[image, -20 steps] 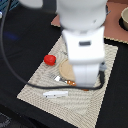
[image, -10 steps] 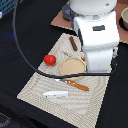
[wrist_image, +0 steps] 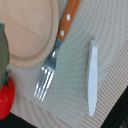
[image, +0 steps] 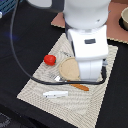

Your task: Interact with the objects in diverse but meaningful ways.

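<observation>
— On the woven beige placemat (image: 95, 97), what lies where?
— Round tan wooden plate (image: 69, 68) sits near the mat's middle, partly hidden by the white robot arm (image: 89, 42). Small red tomato (image: 49, 60) rests just beside the plate, toward the mat's corner at the exterior view's left. Flat white fish-like piece (image: 55, 93) lies near the mat's front edge, apart from the plate.
— Cutlery?
— Orange-handled metal fork (wrist_image: 56, 47) lies along the plate's rim, tines pointing off it; the white piece lies apart from it.
— End effector?
— Concealed; whether its fingers stand apart or together, I cannot tell.
</observation>
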You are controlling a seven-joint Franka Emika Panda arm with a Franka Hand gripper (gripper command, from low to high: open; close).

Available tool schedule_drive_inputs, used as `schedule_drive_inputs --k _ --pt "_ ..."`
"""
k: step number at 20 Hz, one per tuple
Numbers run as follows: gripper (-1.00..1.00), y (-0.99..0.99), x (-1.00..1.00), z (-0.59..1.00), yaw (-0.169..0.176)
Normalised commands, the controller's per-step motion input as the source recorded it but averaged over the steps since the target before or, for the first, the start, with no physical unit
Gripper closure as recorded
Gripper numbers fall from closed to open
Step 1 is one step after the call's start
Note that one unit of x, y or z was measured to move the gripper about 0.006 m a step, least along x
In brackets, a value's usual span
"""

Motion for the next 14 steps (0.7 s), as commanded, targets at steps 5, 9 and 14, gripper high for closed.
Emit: schedule_drive_inputs --k 5,9,14 --pt "-1.00 0.67 -0.06 0.15 0.072" --pt "-1.00 0.82 -0.01 0.08 0.085" --pt "-1.00 0.82 -0.15 -0.01 0.059"
